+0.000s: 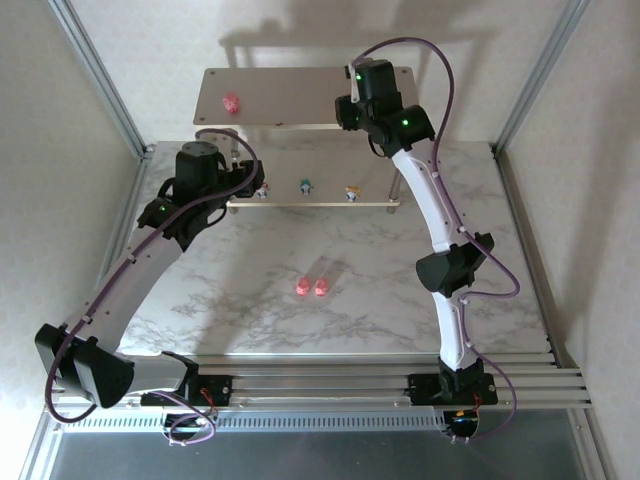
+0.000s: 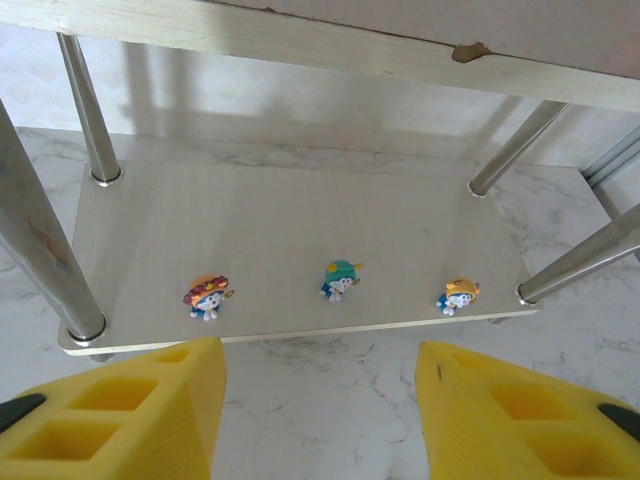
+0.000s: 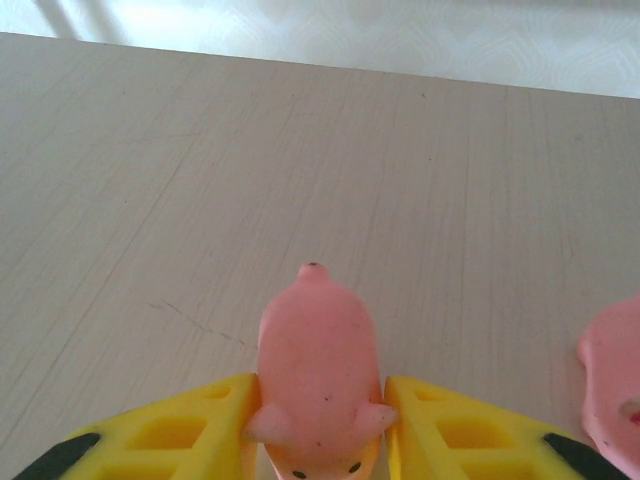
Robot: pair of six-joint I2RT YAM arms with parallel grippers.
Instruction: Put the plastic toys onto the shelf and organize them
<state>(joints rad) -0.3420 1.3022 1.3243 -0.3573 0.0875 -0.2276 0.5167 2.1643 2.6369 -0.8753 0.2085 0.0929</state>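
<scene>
Beside pink pig (image 3: 318, 360), possibly another pig (image 3: 612, 378)

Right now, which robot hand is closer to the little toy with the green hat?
The left. The left gripper sits in front of the green-hat toy on the lower shelf. The right gripper is on the top shelf, around a pink pig.

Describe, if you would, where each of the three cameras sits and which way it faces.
Top external: above and behind, looking down on table, shelf, left arm, right arm.
Left wrist: on the left arm, facing the shelf's lower board and three figurines; open left hand at bottom.
Right wrist: on the right arm, looking across the top board; right hand flanks a pink pig.
Shared: top and left wrist both show the figurines.
</scene>
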